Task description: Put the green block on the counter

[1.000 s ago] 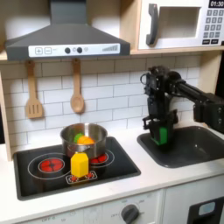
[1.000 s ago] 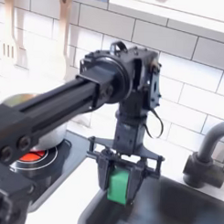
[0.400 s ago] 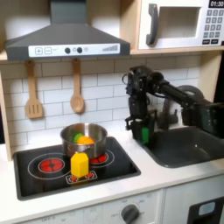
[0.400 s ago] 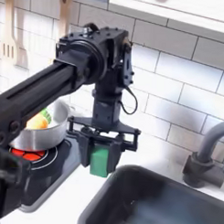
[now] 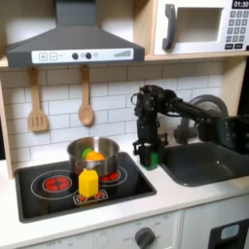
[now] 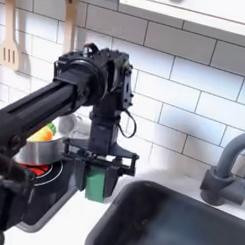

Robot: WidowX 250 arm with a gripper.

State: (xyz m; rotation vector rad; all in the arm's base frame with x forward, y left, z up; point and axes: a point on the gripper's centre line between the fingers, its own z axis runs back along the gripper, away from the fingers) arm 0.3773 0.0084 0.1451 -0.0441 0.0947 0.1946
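Note:
My gripper [image 5: 149, 158] hangs fingers-down at the end of the black arm and is shut on the green block [image 5: 152, 160]. It holds the block low over the narrow white strip of counter [image 5: 156, 177] between the stovetop and the sink. In the second exterior view the green block [image 6: 95, 183] shows between the black fingers [image 6: 77, 174], with the gripper [image 6: 94, 184] just left of the sink's rim. I cannot tell whether the block touches the counter.
The black stovetop [image 5: 44, 195] carries a steel pot [image 5: 93, 155] with orange and green food and a yellow block [image 5: 88, 183] in front of it. The dark sink [image 5: 206, 163] and grey faucet [image 6: 228, 163] lie right of the gripper. Wooden utensils [image 5: 37, 102] hang on the tiled wall.
The arm has carried the green block leftward in the first exterior view, from over the sink to the counter strip beside the stovetop, and lowered it a little. The grip stayed shut.

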